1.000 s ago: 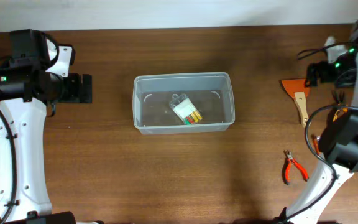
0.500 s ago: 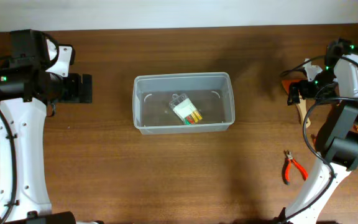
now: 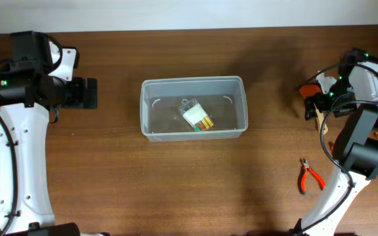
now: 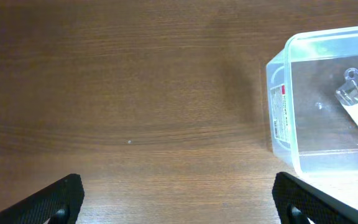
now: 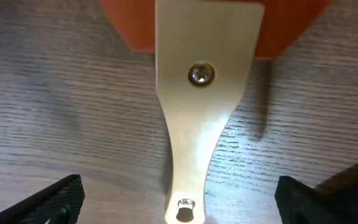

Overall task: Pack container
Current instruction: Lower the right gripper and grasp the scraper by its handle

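Observation:
The container, a clear plastic tub, stands mid-table and holds a clear packet of coloured pieces. Its left end shows at the right of the left wrist view as the container. My left gripper hovers open over bare wood to the tub's left, and the left gripper has nothing between its fingers. My right gripper is open at the far right, above a scraper. In the right wrist view the scraper, with wooden handle and orange blade, lies between the spread fingers of the right gripper.
Red-handled pliers lie on the table near the front right, beside the right arm's base. Something orange shows partly hidden behind the right arm. The table's back edge meets a white wall.
My right arm has swung left and come down over the scraper, now covering most of its blade and upper handle. The left arm, the tub and the pliers have not moved.

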Tool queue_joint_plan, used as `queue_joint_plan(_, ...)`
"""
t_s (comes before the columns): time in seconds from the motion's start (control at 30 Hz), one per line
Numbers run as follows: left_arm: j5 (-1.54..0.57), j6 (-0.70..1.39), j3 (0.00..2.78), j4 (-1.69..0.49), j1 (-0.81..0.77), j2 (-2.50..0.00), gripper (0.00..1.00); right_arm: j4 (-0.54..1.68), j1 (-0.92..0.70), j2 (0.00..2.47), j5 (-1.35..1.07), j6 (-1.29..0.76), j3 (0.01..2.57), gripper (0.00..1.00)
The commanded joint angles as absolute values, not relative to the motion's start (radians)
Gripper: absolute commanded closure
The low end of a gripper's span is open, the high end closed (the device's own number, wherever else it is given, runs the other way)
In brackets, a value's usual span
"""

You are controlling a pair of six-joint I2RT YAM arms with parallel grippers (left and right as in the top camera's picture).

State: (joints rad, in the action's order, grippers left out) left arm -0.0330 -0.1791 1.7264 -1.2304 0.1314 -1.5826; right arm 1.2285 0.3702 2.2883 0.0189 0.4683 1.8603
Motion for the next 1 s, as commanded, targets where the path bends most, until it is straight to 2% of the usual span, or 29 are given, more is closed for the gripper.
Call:
queue_joint_plan(0.0, -0.030, -0.174, 1.742, -1.228, 0.134, -1.592, 0.01, 1.217, 0.367, 2.297, 0.043, 0.474, 1.842, 0.01)
queue_joint_plan(0.97, -0.030, -0.174, 1.742, -1.228, 0.134, -1.592, 0.01, 1.162, 0.367, 2.302, -0.015, 0.464, 1.761, 0.01)
